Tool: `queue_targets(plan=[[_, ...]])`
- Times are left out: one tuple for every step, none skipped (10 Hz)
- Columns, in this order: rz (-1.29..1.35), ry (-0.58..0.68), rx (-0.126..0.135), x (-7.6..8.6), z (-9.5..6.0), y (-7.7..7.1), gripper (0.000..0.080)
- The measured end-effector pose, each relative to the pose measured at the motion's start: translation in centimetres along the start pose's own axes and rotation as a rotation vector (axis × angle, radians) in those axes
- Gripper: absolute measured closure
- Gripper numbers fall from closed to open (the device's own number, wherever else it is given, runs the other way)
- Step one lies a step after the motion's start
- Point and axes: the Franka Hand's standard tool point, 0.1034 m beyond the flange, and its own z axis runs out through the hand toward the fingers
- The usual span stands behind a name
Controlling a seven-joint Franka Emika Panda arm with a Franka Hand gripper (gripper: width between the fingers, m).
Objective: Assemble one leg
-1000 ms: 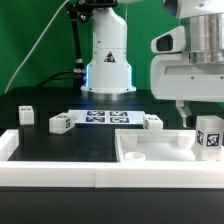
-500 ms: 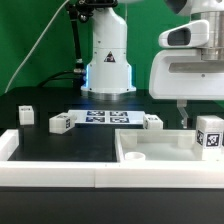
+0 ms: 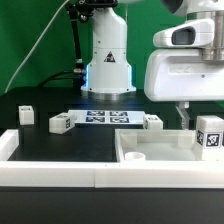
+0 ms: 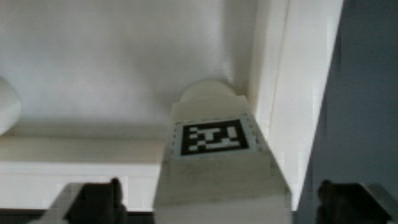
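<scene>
Risk assessment. The end effector [image 3: 196, 118] hangs at the 3 o'clock edge of the exterior view, directly above the white panel [image 3: 150, 150]. It appears to be still open around the leg [image 3: 210, 134]: in the wrist view the leg [image 4: 215, 150] sits between the two fingertips [image 4: 93, 198], although the contact faces themselves are cut off at the frame edge.

Probable faults, as judged from this moment:
- The leg may pivot between the fingers if the grasp is low or off-centre, and then meet the panel at a tilt.
- The leg may strike the raised rim of the panel, which lies close beside it, and be pushed out of line.
- A mating feature on the panel is not visible, so misalignment cannot be excluded.

Appearance of the leg. It is a small white block, upright, with a black-and-white square tag on its face. It appears rigid and smooth.

Other similar blocks [image 3: 60, 123] rest on the tabletop [image 3: 60, 143] near 9 o'clock.
</scene>
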Motion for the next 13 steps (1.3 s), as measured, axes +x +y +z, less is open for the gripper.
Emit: queue_targets(plan=[[0.000, 0.000, 0.000, 0.00, 0.00, 0.00, 0.0347], [0.014, 0.000, 0.001, 0.01, 0.00, -0.01, 0.0509], [0.040, 0.000, 0.001, 0.01, 0.00, -0.02, 0.0509], [0.040, 0.000, 0.000, 0.01, 0.00, -0.01, 0.0509], [0.082, 0.000, 0.004, 0.00, 0.00, -0.06, 0.0509], [0.250, 0.000, 0.009, 0.00, -0.01, 0.02, 0.0509], [0.341, 0.002, 0.016, -0.01, 0.00, 0.08, 0.0509], [0.497, 0.004, 0.029, -0.05, -0.02, 0.22, 0.0509], [0.621, 0.012, 0.030, -0.13, -0.02, 0.23, 0.0508], [0.736, 0.025, 0.033, -0.21, -0.02, 0.23, 0.0508], [0.833, 0.036, 0.037, -0.30, -0.02, 0.22, 0.0508], [0.966, 0.040, 0.045, -0.40, -0.04, 0.20, 0.0508], [1.074, 0.047, 0.047, -0.43, -0.02, 0.17, 0.0508]])
